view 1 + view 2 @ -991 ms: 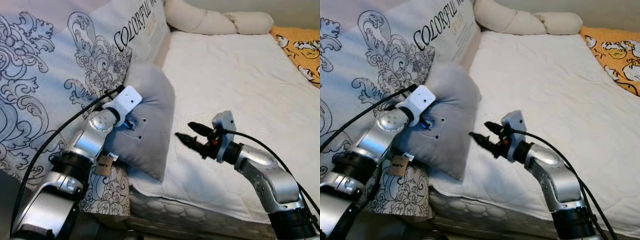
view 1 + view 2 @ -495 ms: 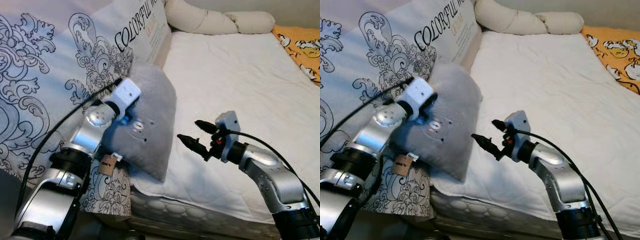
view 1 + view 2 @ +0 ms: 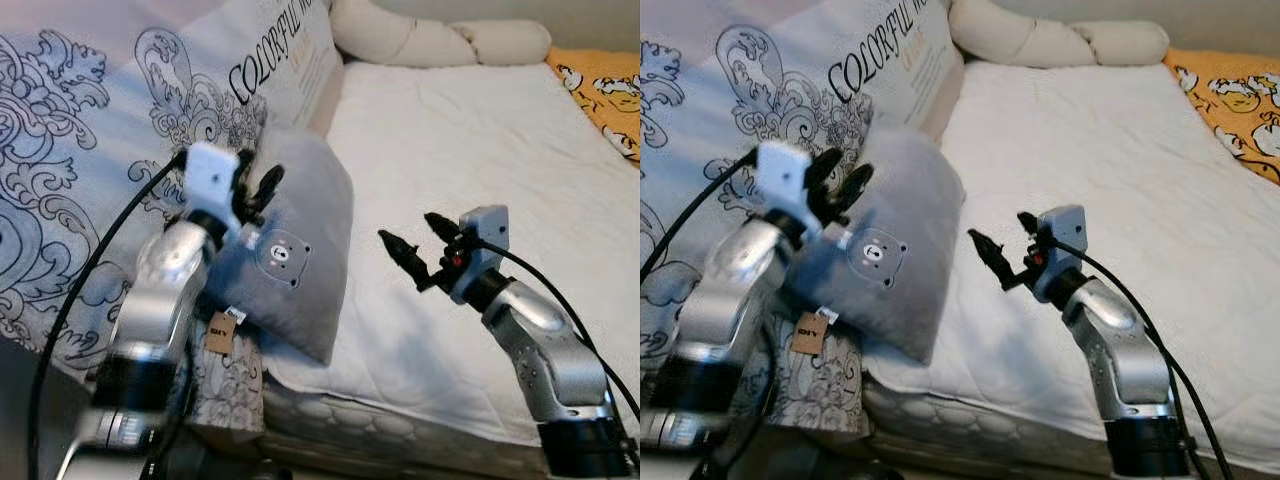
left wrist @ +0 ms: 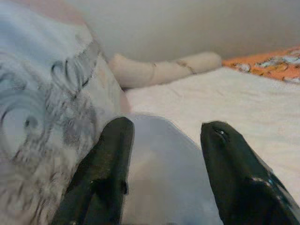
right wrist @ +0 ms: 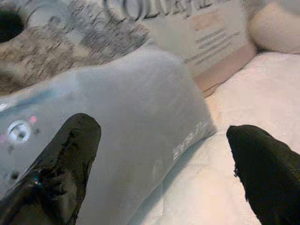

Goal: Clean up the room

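Two head views are giving us the whole bedside, while the wrist views are giving close detail; we are seeing a small bear-face badge on the grey cushion (image 3: 290, 265) and a brown tag (image 3: 219, 331) hanging below it in the head views, and in the right wrist view we are seeing pale lettering along the cushion's edge. The cushion is soft, plain grey and plump; it is leaning upright on its edge at the near left corner of the white mattress (image 3: 470, 170), propped against the big patterned duvet (image 3: 90, 170) that carries the word COLORFUL.

We are holding the left gripper (image 3: 258, 188) at the cushion's top edge, its fingers (image 4: 105, 171) spread apart with nothing between them; whether they are touching the fabric we cannot tell. We are holding the right gripper (image 3: 418, 243) above the mattress, just beside the cushion's right edge and apart from it, its fingers (image 5: 70, 154) wide apart and empty, pointing at the cushion.

Beyond, a long cream bolster (image 3: 440, 40) is lying across the head of the bed; an orange printed blanket (image 3: 605, 90) is showing at the far right; the duvet is crowding the cushion's left side.
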Motion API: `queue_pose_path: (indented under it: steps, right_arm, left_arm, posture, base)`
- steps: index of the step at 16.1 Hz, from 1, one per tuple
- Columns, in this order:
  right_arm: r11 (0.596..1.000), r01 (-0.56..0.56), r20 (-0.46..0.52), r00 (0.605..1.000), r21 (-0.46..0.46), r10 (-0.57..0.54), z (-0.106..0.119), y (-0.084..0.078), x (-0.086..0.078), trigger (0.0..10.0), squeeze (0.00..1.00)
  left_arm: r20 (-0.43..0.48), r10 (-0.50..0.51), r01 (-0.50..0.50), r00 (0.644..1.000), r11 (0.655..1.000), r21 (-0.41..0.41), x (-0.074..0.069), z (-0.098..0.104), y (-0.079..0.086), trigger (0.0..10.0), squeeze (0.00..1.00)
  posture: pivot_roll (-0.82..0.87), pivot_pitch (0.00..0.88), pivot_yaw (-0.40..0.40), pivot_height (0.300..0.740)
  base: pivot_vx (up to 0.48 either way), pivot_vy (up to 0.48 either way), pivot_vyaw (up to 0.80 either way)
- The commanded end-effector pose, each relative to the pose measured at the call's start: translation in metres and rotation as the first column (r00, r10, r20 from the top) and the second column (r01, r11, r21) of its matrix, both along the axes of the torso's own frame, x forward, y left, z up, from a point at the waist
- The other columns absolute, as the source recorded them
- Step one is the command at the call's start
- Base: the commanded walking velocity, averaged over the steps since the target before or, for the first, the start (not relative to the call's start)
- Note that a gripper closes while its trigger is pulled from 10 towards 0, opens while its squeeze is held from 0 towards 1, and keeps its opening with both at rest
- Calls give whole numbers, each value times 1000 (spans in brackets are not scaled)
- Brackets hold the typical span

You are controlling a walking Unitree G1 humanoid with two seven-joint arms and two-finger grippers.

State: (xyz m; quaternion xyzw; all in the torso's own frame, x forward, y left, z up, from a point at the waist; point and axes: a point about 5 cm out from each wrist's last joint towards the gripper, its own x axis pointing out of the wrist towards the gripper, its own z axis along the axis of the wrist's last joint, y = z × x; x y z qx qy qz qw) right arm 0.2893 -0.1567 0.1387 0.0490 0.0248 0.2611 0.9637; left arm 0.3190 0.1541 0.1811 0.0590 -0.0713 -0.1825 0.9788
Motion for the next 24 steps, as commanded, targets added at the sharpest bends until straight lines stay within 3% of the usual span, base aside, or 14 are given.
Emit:
queue_pose_path:
  steps: [1, 3, 5, 8, 13, 18, 20, 24]
  right_arm:
    - [1000, 24, 56, 998, 14, -25, 11, 7, 2, 10000, 1000]
    - [996, 70, 77, 994, 58, -74, 11, 17, 3, 10000, 1000]
    - [994, 104, 59, 993, 43, -107, 3, 22, 3, 10000, 1000]
    - [977, 214, 53, 976, -19, -212, 0, 7, 8, 10000, 1000]
    - [965, 260, 67, 963, 4, -260, 0, 9, 7, 10000, 1000]
    - [939, 344, -1, 939, 6, -344, -12, 3, 7, 10000, 1000]
    - [907, 421, -22, 907, -24, -422, -18, -2, 10, 10000, 1000]
    - [910, 414, -16, 910, -38, -415, -17, -4, 13, 10000, 1000]
  left_arm:
    - [7, 14, -14, 1000, 1000, -24, -7, 3, -3, 10000, 1000]
    - [-33, 39, -40, 999, 999, -25, -18, -4, -8, 10000, 1000]
    - [-96, 89, -93, 991, 995, -38, -26, -17, -3, 10000, 1000]
    - [-101, 130, -133, 986, 991, -23, -33, -22, -2, 10000, 1000]
    - [-108, 150, -153, 983, 988, -21, -32, -19, 0, 10000, 1000]
    - [-164, 211, -207, 964, 977, 40, -35, -35, 9, 10000, 1000]
    - [-184, 226, -223, 957, 974, 36, -33, -37, 11, 10000, 1000]
    - [-222, 264, -269, 939, 963, 8, -31, -45, 14, 10000, 1000]
  posture:
    - [-8, 0, 85, 740]
    - [3, 0, 77, 740]
    - [1, 0, 78, 740]
    - [11, 0, 50, 740]
    - [-6, 0, 61, 740]
    - [20, 0, 45, 740]
    - [5, 0, 48, 740]
    - [-11, 0, 44, 740]
  base:
    - [0, 0, 0]
    - [0, -126, 0]
    - [0, -298, 0]
    - [0, -312, 0]
    - [0, -314, 0]
    - [0, -327, 0]
    - [0, -328, 0]
    - [0, -326, 0]
